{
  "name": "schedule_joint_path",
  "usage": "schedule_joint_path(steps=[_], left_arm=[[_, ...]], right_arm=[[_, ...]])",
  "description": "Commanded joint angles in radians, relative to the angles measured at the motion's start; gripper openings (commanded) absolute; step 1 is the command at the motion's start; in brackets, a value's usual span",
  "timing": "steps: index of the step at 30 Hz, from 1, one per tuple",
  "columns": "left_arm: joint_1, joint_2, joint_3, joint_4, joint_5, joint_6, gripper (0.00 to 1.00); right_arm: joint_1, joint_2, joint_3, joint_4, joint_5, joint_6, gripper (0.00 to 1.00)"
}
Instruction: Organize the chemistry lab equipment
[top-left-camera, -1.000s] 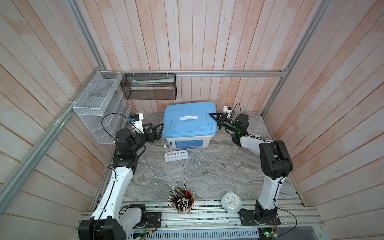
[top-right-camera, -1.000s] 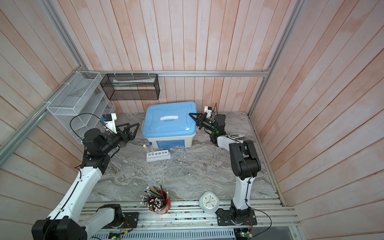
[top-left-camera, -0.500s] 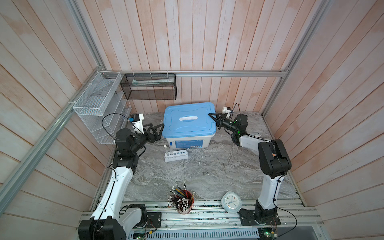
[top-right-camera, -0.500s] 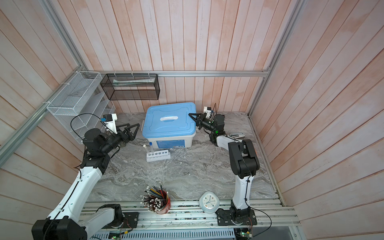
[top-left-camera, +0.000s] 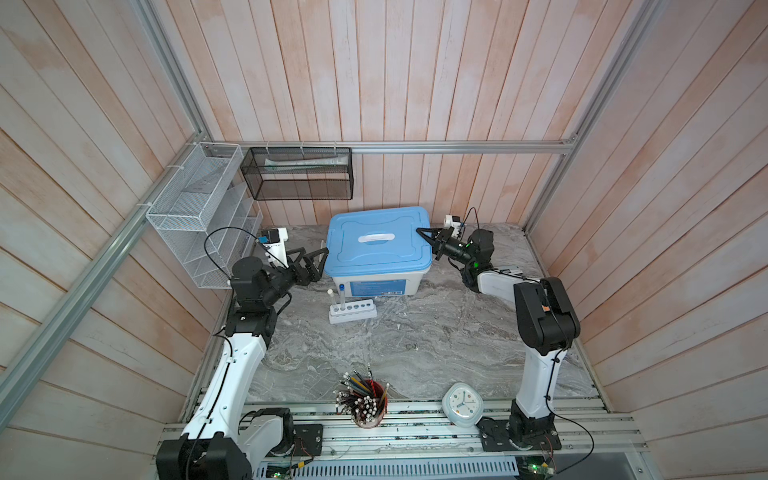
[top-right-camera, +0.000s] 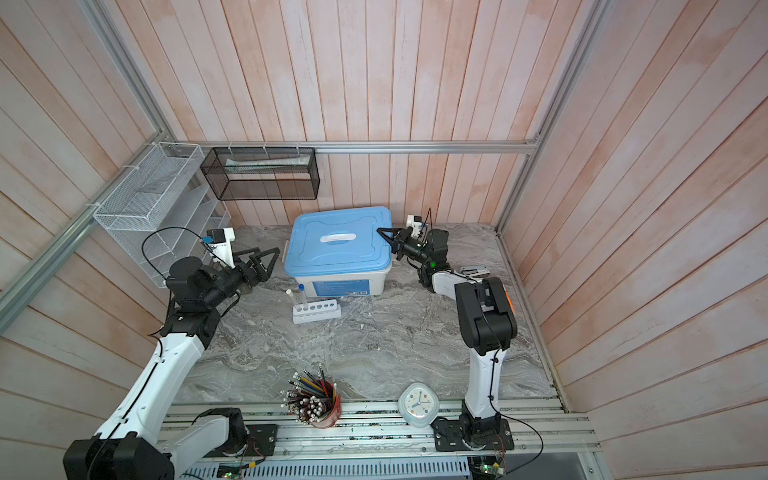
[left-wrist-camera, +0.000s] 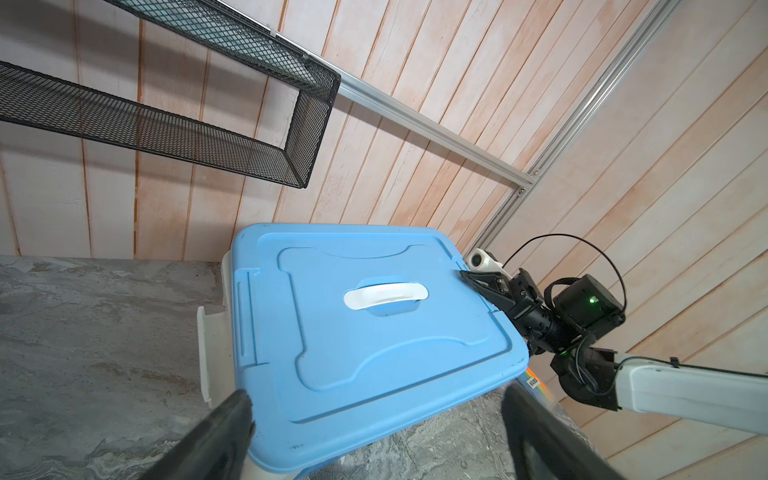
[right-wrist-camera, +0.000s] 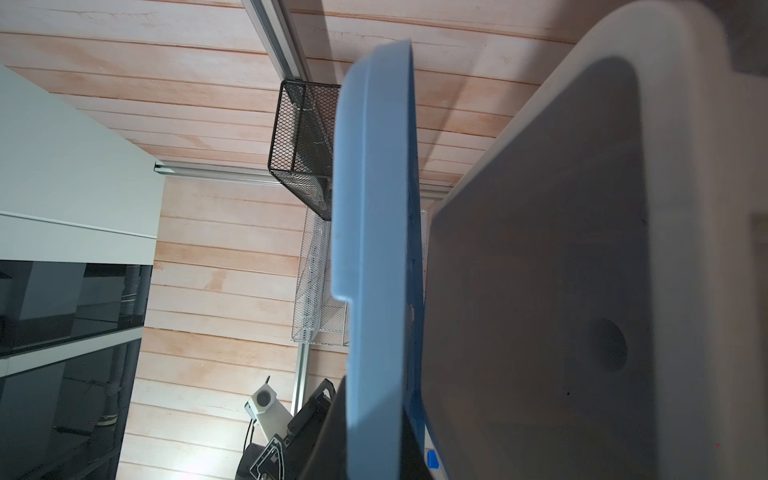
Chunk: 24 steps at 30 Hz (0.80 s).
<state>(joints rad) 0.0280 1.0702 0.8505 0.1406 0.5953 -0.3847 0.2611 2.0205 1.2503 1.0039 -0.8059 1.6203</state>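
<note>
Chemistry lab equipment (top-left-camera: 347, 305) in sight is amounting to a white six-hole rack (top-left-camera: 353, 312) carrying a white-capped tube (top-left-camera: 331, 297) and a blue-capped tube (top-left-camera: 341, 292), both standing upright in the holes at its left end. The rack is sitting just in front of a storage box (top-left-camera: 374, 286), which is occupying the middle of the worktop's (top-left-camera: 415, 345) back edge. No other pieces are showing, and I cannot tell whether any are lying inside the box.

The right end effector (top-left-camera: 420, 231) is pinching the right rim of the box's blue lid (top-left-camera: 374, 253), jaws nearly closed on it. In the right wrist view a gap is showing between the lid and the box wall, and that side is being lowered. The left end effector (top-left-camera: 314, 252) is hovering just beside the lid's left rim with jaws spread wide, gripping nothing.

By the look of them, the tubes are going to be light, smooth and brittle. A gentle grip on the shaft just under the cap is looking safest, with a straight upward lift. The rack is looking like stiff, light plastic that could tip with its load at one end, so taking it across its long sides near the middle should be steadier. The lid is likely flexing when held by one rim, so a second hold on the opposite rim should be helping.
</note>
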Motion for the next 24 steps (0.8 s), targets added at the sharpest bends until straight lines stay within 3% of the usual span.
schedule_joint_path(steps=[1,24], left_arm=[[0.006,-0.008,0.010,-0.015,0.004,0.024,0.95],[0.006,0.000,0.030,-0.030,0.003,0.018,0.95]], right_arm=[[-0.005,0.019,0.023,0.083,0.003,0.019,0.00],[-0.033,0.071,0.052,0.111,-0.025,0.043,0.00]])
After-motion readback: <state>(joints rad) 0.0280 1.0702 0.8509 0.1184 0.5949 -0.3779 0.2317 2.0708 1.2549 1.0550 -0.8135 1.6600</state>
